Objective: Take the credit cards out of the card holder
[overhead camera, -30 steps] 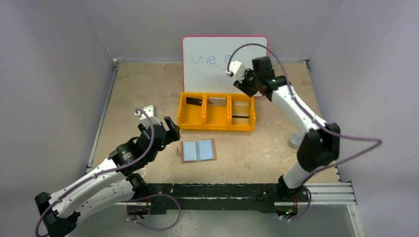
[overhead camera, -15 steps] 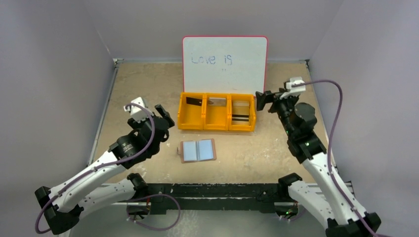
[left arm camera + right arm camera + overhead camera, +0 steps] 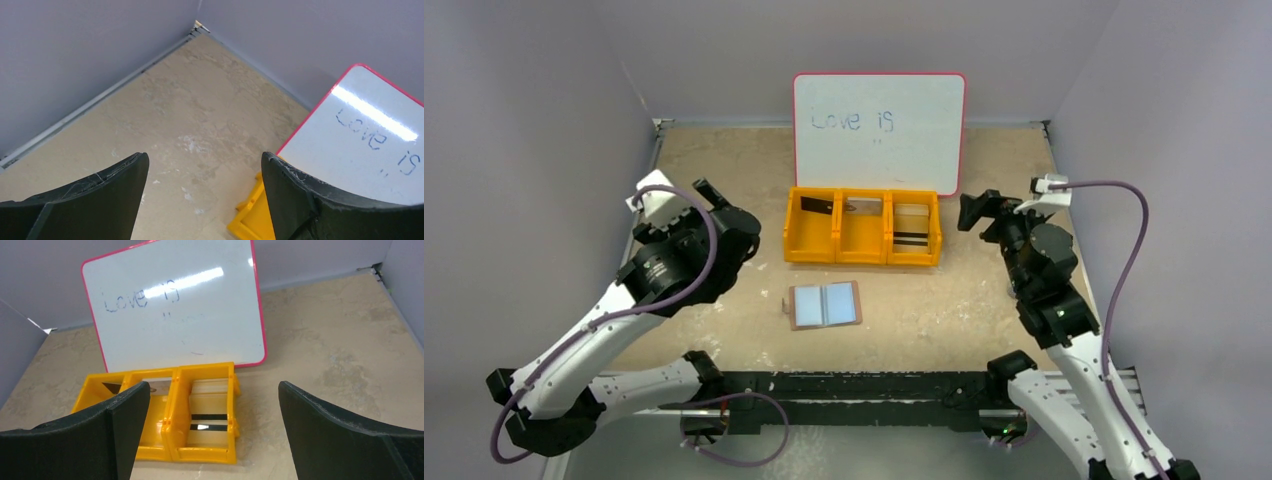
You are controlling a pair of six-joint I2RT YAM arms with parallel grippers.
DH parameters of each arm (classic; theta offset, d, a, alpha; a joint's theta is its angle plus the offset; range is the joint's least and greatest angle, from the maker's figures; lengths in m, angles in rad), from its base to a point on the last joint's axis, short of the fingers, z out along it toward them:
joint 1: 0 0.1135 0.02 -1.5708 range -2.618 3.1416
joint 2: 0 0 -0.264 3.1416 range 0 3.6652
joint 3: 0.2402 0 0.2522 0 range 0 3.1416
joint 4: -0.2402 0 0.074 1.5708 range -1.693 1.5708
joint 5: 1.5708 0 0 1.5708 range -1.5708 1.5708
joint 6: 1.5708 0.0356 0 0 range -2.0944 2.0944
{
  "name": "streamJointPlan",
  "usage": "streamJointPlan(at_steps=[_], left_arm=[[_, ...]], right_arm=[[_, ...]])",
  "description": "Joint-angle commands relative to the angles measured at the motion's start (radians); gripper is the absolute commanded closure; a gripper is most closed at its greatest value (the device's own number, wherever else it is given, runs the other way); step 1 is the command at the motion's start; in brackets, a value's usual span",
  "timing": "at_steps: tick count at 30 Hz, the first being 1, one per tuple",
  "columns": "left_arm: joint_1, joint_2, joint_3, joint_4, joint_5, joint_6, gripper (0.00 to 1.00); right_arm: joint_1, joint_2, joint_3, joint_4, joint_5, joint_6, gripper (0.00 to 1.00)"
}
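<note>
The card holder (image 3: pixel 825 305) lies open on the table, brown edged with pale blue-grey pockets, and no gripper touches it. The credit cards lie in the orange tray (image 3: pixel 862 258): a black card (image 3: pixel 816 206) on the left, a greyish card (image 3: pixel 864 207) in the middle, a beige striped card (image 3: pixel 910 233) on the right. The striped card (image 3: pixel 212 412) also shows in the right wrist view. My left gripper (image 3: pixel 722 205) hangs open and empty, up and left of the tray. Open too, my right gripper (image 3: pixel 974 211) stands just right of the tray with nothing in it.
A red-framed whiteboard (image 3: pixel 879 130) with writing leans against the back wall behind the tray. Grey walls close in the table on the left, back and right. The left wrist view shows a tray corner (image 3: pixel 250 220), the whiteboard (image 3: pixel 370 135) and the back-left corner.
The right arm has drawn back from over the tray to its right side, and its gripper opened wide. The left arm rose and swung back left, away from the card holder.
</note>
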Motion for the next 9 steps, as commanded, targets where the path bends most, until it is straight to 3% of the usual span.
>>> streamJointPlan(at_steps=[1,9], left_arm=[[-0.001,-0.043,0.054,-0.137,-0.113,-0.046,0.17],[-0.001,-0.108,0.016,-0.086,-0.123,0.010,0.16]], right_arm=[[0.002,0.026,0.117,0.010,0.030,-0.056,0.00],[0.003,0.079,0.134,0.008,0.014,-0.071,0.00]])
